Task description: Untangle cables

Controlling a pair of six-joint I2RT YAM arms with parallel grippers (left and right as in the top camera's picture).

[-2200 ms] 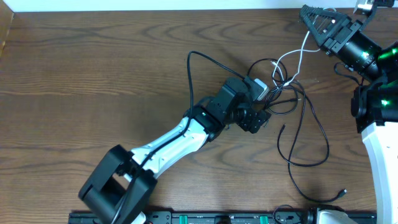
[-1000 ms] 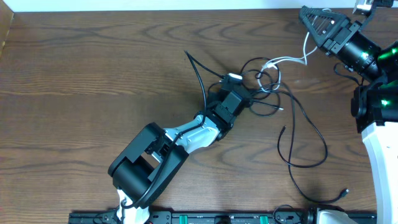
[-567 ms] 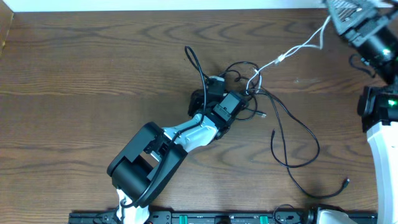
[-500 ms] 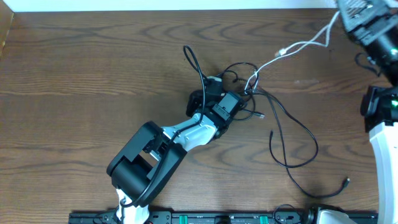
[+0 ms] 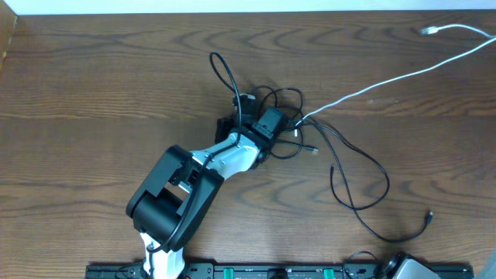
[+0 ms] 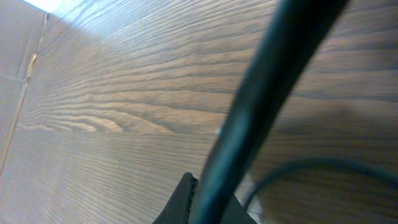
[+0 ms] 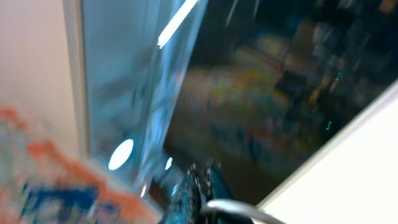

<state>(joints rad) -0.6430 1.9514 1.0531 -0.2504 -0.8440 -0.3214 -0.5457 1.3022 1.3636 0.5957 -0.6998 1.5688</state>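
Tabletop [image 5: 93,93] of dark woodgrain, cables [image 5: 301,120] tangled mid-table, white strip [image 5: 232,6] beyond

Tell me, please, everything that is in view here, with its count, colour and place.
table: one, dark brown wood, fills the overhead view.
black cables: at least two, exact count unclear, black, knotted at the centre, with loops trailing to the lower right.
white cable: one, white, stretched from the knot to the upper right edge, plug end near the top edge.
left arm: one, white and black, reaching from the near edge to the knot.
left pincer: one, black, shut on black cables at the knot.
right pincer: one, black, outside the overhead view, shut on white cable.
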